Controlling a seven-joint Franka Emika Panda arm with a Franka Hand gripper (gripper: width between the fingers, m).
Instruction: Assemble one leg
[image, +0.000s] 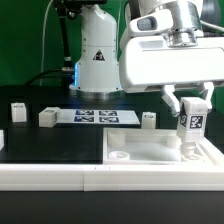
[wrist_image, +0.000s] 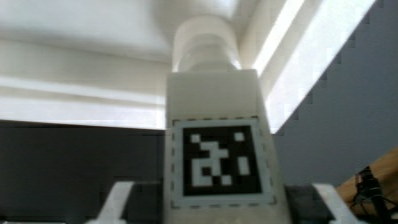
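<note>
My gripper (image: 188, 112) is shut on the leg (image: 189, 126), a small white post with a black-and-white tag, held upright. Its lower end meets the near right corner of the large white tray-like panel (image: 150, 152). In the wrist view the leg (wrist_image: 221, 130) fills the middle, tag facing the camera, between my two fingers (wrist_image: 132, 198). Its far end sits at the round socket in the panel's corner.
The marker board (image: 95, 116) lies behind the panel. Other small white legs stand on the black table: one (image: 47, 117) left of the board, one (image: 17, 110) farther left, one (image: 149, 120) right of the board. The white robot base (image: 97, 50) stands behind.
</note>
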